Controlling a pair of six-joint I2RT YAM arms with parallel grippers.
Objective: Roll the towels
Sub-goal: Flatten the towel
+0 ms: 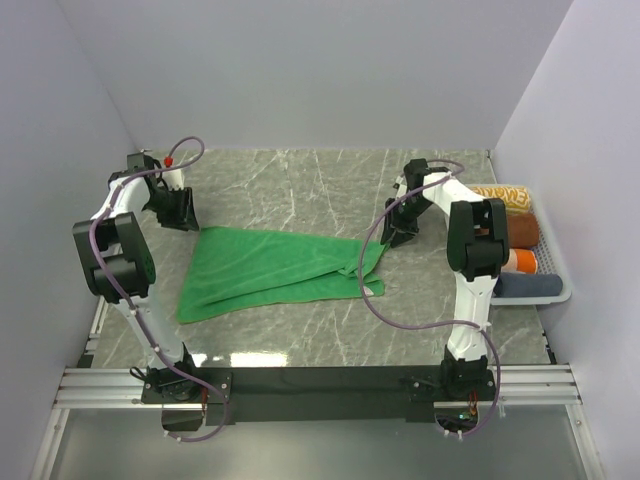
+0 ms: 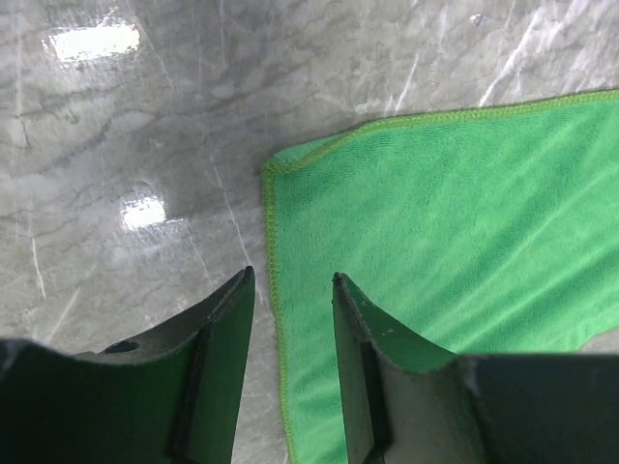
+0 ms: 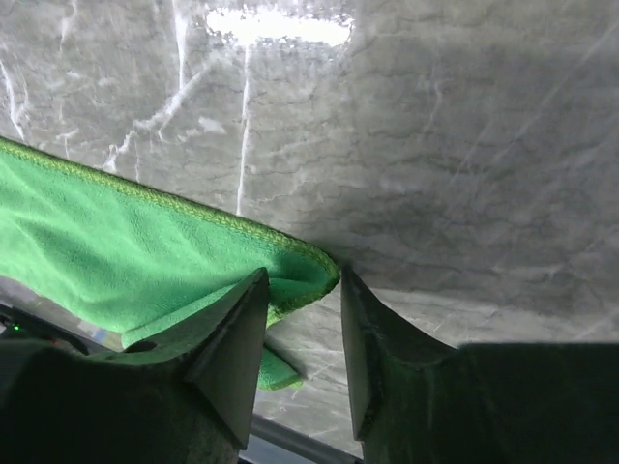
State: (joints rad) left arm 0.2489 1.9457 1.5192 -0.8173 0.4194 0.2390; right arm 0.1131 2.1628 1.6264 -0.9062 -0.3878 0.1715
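Toward the near edge of the table (image 1: 330, 340), the green towel (image 1: 270, 270) lies spread on the marble-patterned top, between the two arms and not yet rolled. Its near hem runs slantwise, so the cloth is deeper at its left end than at its right. A small white tag (image 1: 372, 291) shows at the near right corner, where the right end is doubled over into a loose, wrinkled fold. The fabric is bright, plain terry with a stitched border; a long slanting fold runs into the left half.

Farther back, each arm attends one far corner. The left gripper (image 2: 290, 290) hangs over the far left corner, jaws apart, with the towel's side hem running up between them; nothing is pinched. The right gripper (image 3: 298, 290) has its jaws spread about the far right corner, which curls up between them and rests against one finger, with a gap to the other. This paired placement probably prepares a two-corner grasp, letting the far edge be drawn straight or turned over evenly to begin the roll.

To the right, well apart from the green towel, a white tray (image 1: 562, 292) holds four finished rolls in a row: blue-grey towel (image 1: 528, 288) nearest, then orange-and-white towel (image 1: 525, 262), brown towel (image 1: 522, 230) and yellow-striped towel (image 1: 503, 196) farthest.
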